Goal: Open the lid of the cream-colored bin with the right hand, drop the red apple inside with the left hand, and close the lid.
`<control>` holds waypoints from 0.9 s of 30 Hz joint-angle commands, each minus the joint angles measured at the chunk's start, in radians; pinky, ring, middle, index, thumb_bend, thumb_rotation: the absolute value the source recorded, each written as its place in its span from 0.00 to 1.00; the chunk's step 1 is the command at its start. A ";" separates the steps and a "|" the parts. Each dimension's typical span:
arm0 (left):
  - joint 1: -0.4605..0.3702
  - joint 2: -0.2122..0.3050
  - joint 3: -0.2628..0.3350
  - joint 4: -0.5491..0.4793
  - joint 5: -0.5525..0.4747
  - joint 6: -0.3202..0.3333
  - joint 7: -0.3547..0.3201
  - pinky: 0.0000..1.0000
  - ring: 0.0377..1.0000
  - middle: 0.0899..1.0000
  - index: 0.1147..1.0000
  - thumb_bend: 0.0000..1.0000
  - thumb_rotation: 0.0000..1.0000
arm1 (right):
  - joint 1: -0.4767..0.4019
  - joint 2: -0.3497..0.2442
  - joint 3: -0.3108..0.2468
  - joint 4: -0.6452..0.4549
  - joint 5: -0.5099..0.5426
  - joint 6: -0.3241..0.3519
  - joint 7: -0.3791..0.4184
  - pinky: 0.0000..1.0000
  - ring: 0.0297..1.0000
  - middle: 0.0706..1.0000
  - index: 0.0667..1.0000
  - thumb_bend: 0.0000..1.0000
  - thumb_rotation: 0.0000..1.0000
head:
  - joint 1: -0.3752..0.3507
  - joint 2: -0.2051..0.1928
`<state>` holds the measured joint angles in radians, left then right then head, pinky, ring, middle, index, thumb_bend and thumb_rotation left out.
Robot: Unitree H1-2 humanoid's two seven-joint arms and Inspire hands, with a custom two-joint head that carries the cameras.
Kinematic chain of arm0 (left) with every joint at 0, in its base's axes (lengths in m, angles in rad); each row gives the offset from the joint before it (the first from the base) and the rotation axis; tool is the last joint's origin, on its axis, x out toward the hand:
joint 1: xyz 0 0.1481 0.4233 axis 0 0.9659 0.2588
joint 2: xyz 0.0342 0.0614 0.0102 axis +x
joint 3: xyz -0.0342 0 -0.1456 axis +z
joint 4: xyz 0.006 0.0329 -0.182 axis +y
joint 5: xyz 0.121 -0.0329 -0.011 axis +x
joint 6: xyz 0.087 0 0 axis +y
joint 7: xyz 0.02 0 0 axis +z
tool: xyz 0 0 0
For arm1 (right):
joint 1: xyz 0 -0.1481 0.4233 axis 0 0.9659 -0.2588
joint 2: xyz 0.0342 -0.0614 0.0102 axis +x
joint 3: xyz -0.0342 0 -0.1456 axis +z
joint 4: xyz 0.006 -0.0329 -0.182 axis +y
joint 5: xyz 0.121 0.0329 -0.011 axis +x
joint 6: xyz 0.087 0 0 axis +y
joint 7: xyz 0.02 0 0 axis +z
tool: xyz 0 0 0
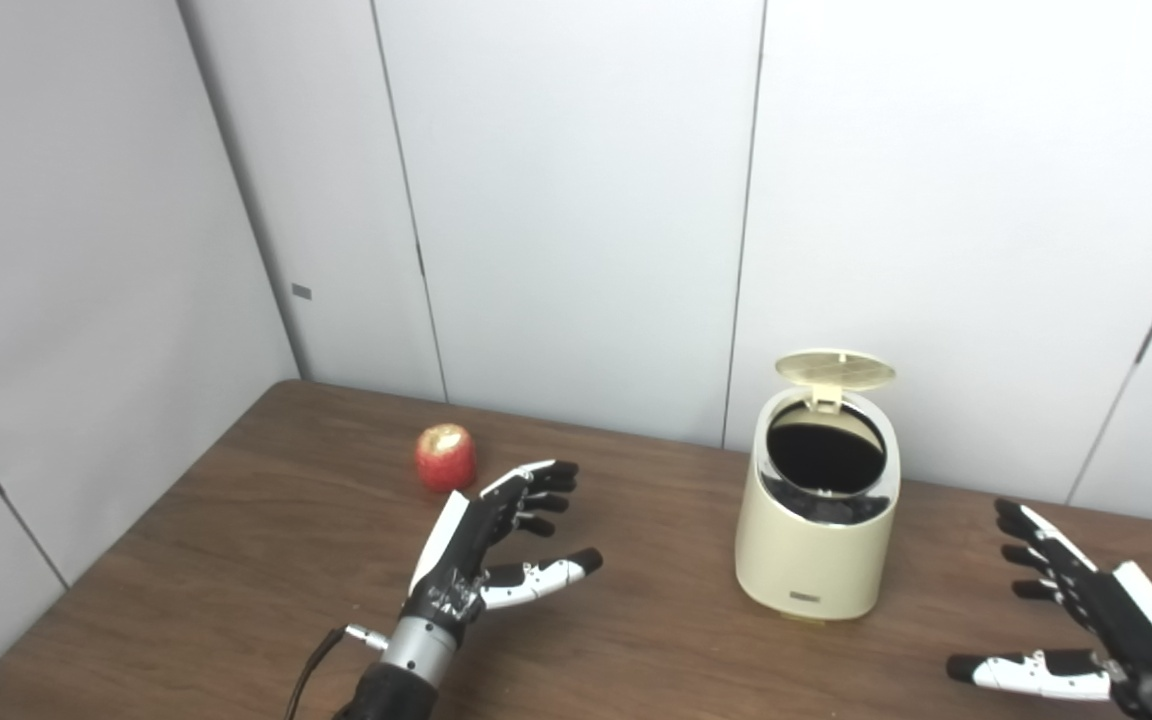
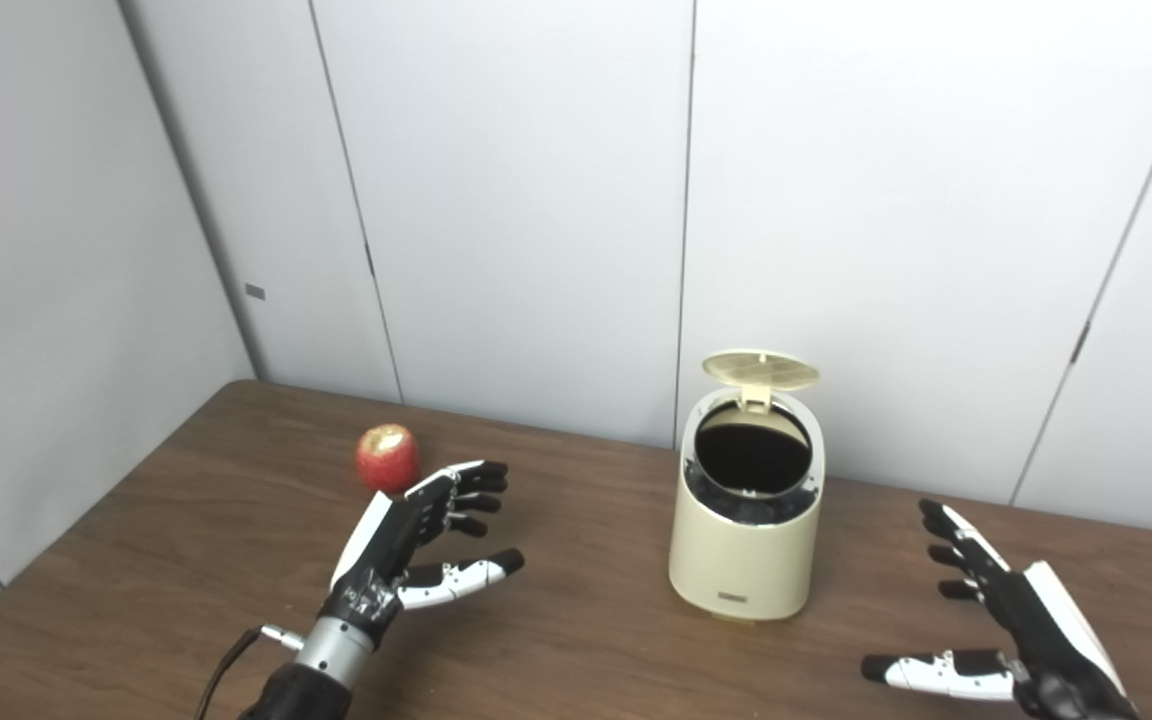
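- Far left on the brown wood-grain bench [image 1: 236, 560], there's the red apple [image 1: 446, 457], sitting upright near the back edge, red skin with a paler, yellowish patch on top.
- Just near and right of it, the left hand [image 1: 496, 540] hangs above the bench, palm turned toward the right, fingers spread and slightly curled, thumb sticking out low to the right; nothing in its grip.
- Its fingertips [image 1: 561, 470] reach close to the apple's right side but stay apart from it.
- A grey wrist cuff and a dark cable trail off toward the near edge behind that hand.
- Moving to the middle-right: the cream-colored bin [image 1: 816, 560] stands upright on the bench, a rounded tub with a sloped top, a shiny ring round the mouth and a small label low on the front.
- Its lid [image 1: 834, 369] is flipped up at the back hinge, ribbed underside showing, and the round opening is dark inside; whether anything lies in there I can't tell.
- Far right, the right hand [image 1: 1086, 620] is low over the bench, well clear of the bin, fingers fanned wide pointing left and away, thumb stretched leftward; it's holding nothing.
- White wall panels [image 1: 576, 200] close off the back.
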<state>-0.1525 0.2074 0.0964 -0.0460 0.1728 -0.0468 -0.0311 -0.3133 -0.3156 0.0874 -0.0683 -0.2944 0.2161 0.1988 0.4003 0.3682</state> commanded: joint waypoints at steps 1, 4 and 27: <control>-0.045 0.029 0.015 -0.039 0.017 -0.006 0.025 0.70 0.76 0.77 0.79 0.73 0.17 | -0.033 -0.011 -0.017 -0.043 0.018 -0.007 -0.001 0.76 0.88 0.92 0.93 0.75 0.16 | 0.001 -0.001; -0.064 0.048 0.027 -0.035 0.022 -0.007 0.028 0.70 0.76 0.78 0.80 0.72 0.15 | -0.033 -0.009 -0.021 -0.038 0.028 -0.010 -0.004 0.73 0.87 0.91 0.92 0.76 0.18 | 0.016 -0.006; -0.216 0.143 0.096 0.127 0.071 -0.031 0.152 0.71 0.82 0.81 0.76 0.74 0.04 | -0.033 -0.015 0.002 -0.036 0.031 0.001 0.013 0.68 0.85 0.91 0.92 0.74 0.15 | 0.040 0.002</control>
<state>-0.3143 0.3185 0.1813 0.1020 0.2358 -0.0574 0.1015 -0.3143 -0.3157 0.0979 -0.0798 -0.2728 0.2263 0.2082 0.4402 0.3712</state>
